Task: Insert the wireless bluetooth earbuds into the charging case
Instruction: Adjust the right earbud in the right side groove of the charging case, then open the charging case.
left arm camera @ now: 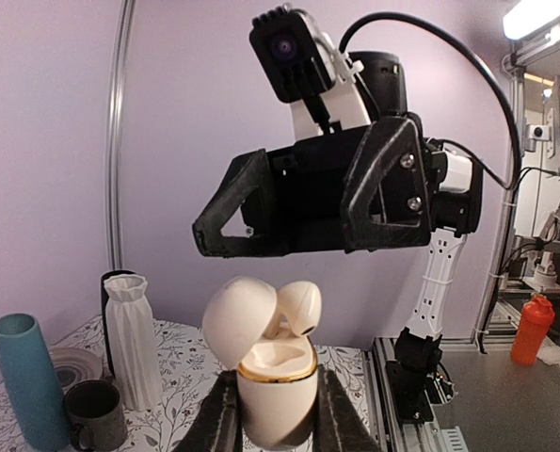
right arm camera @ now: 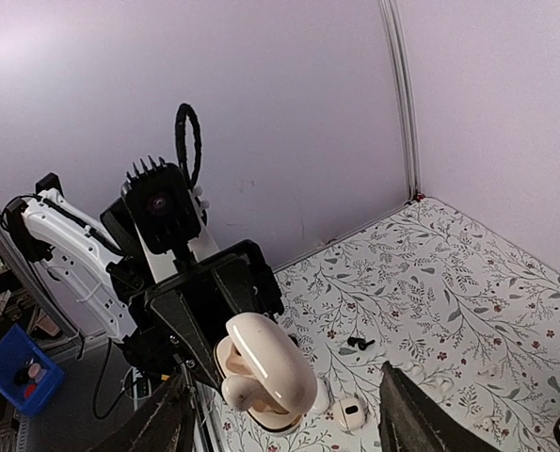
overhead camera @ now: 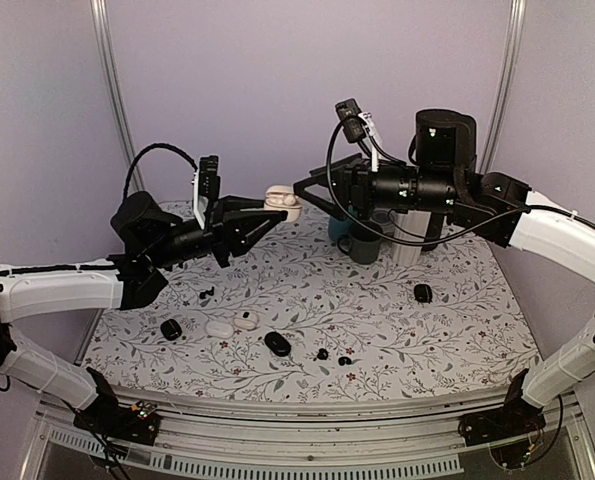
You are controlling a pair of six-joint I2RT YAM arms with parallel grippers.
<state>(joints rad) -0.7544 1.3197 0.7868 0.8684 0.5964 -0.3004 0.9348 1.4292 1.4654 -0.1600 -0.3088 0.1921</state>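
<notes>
My left gripper is shut on an open cream charging case and holds it upright, high above the table. A cream bud-shaped piece stands half out of the case next to the raised lid. My right gripper is open and empty just above the case; it fills the upper left wrist view. In the right wrist view the case lies between its spread fingers. Two tiny black earbuds lie on the table near the front.
Black oval cases, a white case and a small white piece lie on the floral cloth. A teal vase, a dark mug and a white ribbed vase stand at the back.
</notes>
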